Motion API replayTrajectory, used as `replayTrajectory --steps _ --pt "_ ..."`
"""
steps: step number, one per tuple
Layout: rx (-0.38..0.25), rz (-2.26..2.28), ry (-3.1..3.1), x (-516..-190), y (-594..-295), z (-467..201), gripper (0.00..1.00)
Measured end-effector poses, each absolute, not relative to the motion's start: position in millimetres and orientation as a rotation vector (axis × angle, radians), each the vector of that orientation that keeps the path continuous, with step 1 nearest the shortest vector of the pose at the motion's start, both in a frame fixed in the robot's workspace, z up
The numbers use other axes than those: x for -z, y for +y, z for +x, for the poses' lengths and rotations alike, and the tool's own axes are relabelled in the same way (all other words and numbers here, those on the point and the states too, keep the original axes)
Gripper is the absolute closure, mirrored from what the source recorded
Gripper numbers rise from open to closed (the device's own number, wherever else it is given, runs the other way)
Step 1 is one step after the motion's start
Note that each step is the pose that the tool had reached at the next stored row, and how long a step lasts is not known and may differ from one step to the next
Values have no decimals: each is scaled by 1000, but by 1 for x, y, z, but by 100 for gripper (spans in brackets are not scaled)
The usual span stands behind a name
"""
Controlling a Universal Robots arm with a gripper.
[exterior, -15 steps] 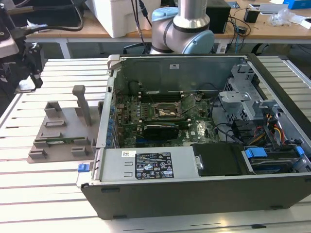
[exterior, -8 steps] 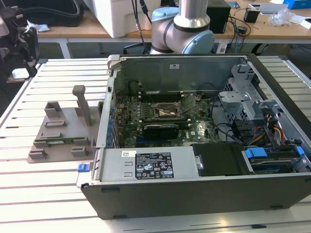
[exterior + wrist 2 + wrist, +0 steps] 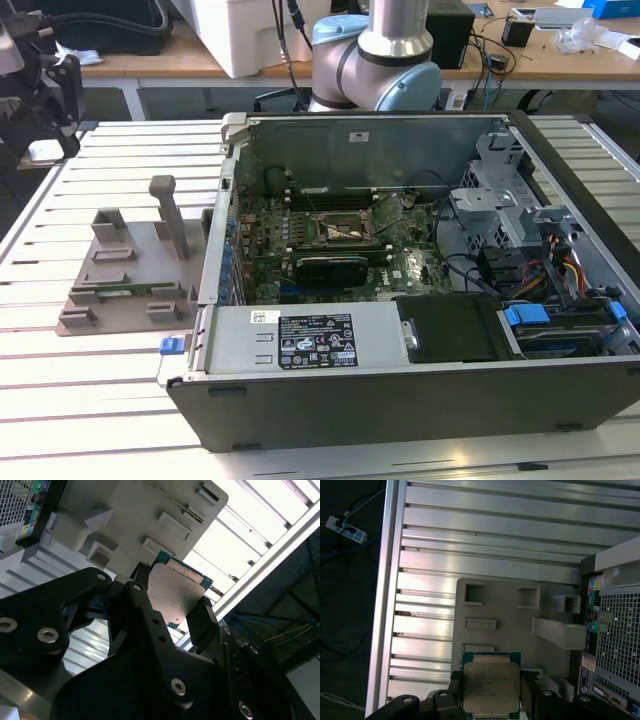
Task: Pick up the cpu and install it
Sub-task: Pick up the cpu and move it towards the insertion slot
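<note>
The cpu (image 3: 491, 684), a flat square chip with a silvery-grey metal top and a green rim, is held by two opposite edges between the black fingers (image 3: 454, 695) of my gripper (image 3: 491, 702). The second wrist view shows the cpu (image 3: 175, 592) from its other side, clamped in the gripper (image 3: 172, 607). In the exterior view the gripper (image 3: 48, 115) hangs high at the far left, above the slatted table and beyond the grey holder block (image 3: 130, 270). The open socket (image 3: 345, 232) lies on the motherboard inside the computer case (image 3: 420, 400).
The grey holder block (image 3: 510, 615) lies on the slatted metal table (image 3: 485, 540) under the gripper, next to the case's perforated rear panel (image 3: 617, 640). The arm's base (image 3: 385, 55) stands behind the case. A power strip (image 3: 342, 529) lies on the floor past the table edge.
</note>
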State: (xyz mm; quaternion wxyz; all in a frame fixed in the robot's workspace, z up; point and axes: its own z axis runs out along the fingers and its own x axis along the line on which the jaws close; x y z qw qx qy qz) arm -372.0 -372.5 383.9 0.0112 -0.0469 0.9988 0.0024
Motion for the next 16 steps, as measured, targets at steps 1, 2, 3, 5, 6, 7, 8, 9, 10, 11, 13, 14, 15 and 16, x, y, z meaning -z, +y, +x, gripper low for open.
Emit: replayTrajectory --steps 1,2,3,5,6,7,8,9,10,11,13,14,15,16 --pt "-8 -146 3116 -384 -372 -368 45" --pt "-8 -146 3116 -384 -373 -365 45" --pt "-8 -146 3116 -384 -372 -362 45" --pt "-8 -146 3116 -384 -372 -352 45" --pt "-8 -146 3116 -384 -373 -349 45" --pt "-8 -146 3116 -384 -373 -343 45" --pt "-8 -146 3116 -384 -372 -335 45" --pt "-8 -146 3116 -384 -372 -331 45" --pt "-8 -146 3116 -384 -373 -323 45" --pt "-8 -146 3116 -384 -372 -315 45" --pt "-7 -146 3116 -384 -372 -308 45" --pt "-8 -146 3116 -384 -372 -302 45" --pt "-8 -146 3116 -384 -373 -294 45" --pt "-7 -146 3116 -384 -372 -288 45"
